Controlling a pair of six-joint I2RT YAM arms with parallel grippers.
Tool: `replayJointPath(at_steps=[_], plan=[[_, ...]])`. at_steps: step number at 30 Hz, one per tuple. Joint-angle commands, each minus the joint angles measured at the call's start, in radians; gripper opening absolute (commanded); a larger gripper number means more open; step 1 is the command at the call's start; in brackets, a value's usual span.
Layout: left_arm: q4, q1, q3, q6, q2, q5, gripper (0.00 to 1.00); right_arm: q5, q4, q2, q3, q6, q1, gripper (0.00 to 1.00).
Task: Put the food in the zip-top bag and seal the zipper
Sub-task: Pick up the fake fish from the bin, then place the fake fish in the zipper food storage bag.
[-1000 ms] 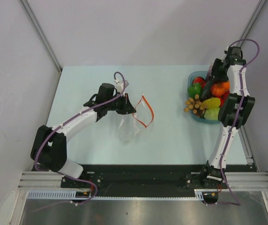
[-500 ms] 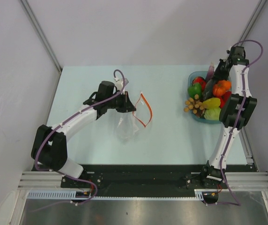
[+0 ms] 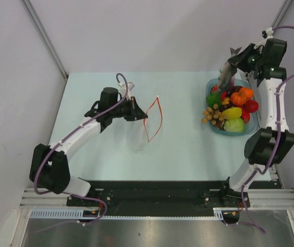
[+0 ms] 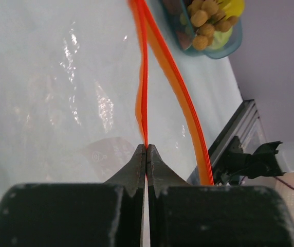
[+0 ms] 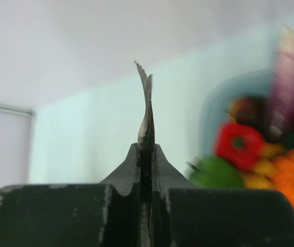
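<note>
The clear zip-top bag hangs from my left gripper, which is shut on one lip of its orange-red zipper. In the left wrist view the left gripper pinches that strip, and the other lip bows away, so the mouth gapes. My right gripper is raised over the tray's far left corner, shut on a long grey fish. The right wrist view shows the right gripper clamped on this fish's thin jagged end. More food fills the tray.
The blue tray at the right holds a green pepper, a red fruit, a yellow piece, a pale green cabbage and a tan cluster hanging over its left rim. Grey walls close in behind and at both sides.
My right gripper has shut on the grey fish and risen out of the tray. The left gripper has lifted the bag's mouth, so the strip stands more upright.
</note>
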State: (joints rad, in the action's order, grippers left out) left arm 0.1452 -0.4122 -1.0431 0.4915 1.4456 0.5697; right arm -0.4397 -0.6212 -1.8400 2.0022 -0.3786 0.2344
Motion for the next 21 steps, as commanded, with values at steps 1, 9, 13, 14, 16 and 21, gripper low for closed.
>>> replayJointPath(at_steps=[1, 9, 13, 14, 16, 21], plan=[[-0.119, 0.021, 0.02, 0.113, -0.08, 0.055, 0.0, -0.013, 0.493, 0.247, -0.293, -0.183, -0.134, 0.0], [-0.168, 0.027, 0.017, 0.214, -0.105, -0.004, 0.0, 0.2, 0.664, 0.378, -0.448, -0.267, -0.518, 0.0], [-0.153, 0.027, -0.009, 0.209, -0.102, -0.056, 0.0, 0.294, 0.693, 0.374, -0.451, -0.261, -0.65, 0.0], [-0.153, 0.027, -0.011, 0.214, -0.103, -0.068, 0.0, 0.32, 0.689, 0.372, -0.453, -0.217, -0.682, 0.0], [-0.157, 0.027, -0.006, 0.228, -0.106, -0.083, 0.0, 0.375, 0.702, 0.367, -0.483, -0.171, -0.752, 0.0], [-0.141, 0.027, 0.005, 0.272, -0.113, -0.157, 0.0, 0.543, 0.739, 0.308, -0.502, -0.102, -0.852, 0.0]])
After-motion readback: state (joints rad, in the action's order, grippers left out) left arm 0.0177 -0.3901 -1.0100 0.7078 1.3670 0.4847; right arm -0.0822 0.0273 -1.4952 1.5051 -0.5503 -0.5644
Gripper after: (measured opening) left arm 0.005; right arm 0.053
